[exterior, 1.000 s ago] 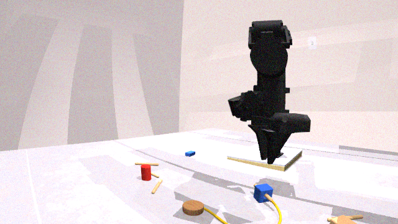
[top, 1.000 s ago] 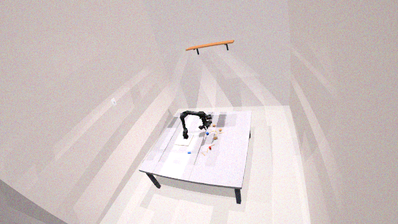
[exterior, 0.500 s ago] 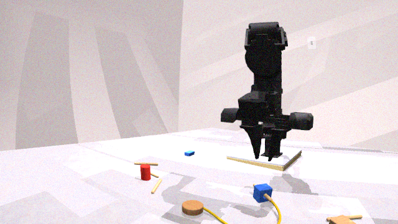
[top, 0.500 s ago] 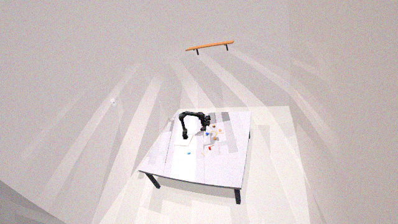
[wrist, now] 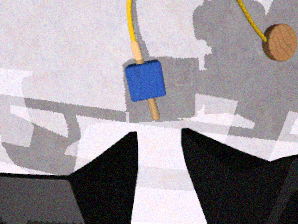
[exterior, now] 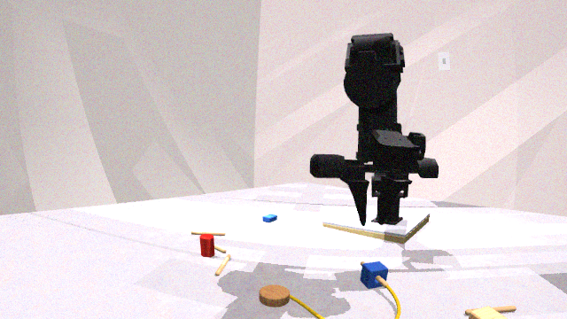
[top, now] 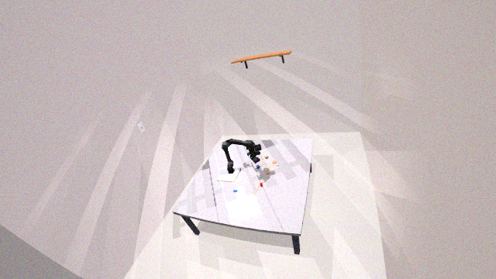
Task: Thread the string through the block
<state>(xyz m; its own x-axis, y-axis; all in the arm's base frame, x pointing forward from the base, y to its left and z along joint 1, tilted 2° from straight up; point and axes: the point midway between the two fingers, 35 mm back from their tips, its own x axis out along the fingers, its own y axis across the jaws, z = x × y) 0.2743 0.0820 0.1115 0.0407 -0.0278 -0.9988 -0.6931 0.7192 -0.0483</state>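
The blue block (exterior: 374, 276) (wrist: 145, 81) sits on the table. The stick (exterior: 381, 281) (wrist: 154, 109) lies through its hole. One end sticks out on the side toward my fingers in the wrist view. Its string end sticks out on the opposite side, joined to the yellow string (exterior: 397, 301) (wrist: 130, 22). The string itself is outside the block. The round wooden button (exterior: 274, 295) (wrist: 281, 43) lies on the table. My gripper (exterior: 375, 222) (wrist: 158, 136) is partly open and empty, above the table. In the wrist view its fingertips are just short of the stick's free tip.
A red cylinder (exterior: 207, 245) stands among loose sticks (exterior: 208, 233) (exterior: 223, 265). A small blue piece (exterior: 269, 218) lies farther back. A flat white-topped slab (exterior: 354, 224) lies by the arm's base. A pale wooden piece (exterior: 487, 314) and a stick (exterior: 505, 308) are at the front right.
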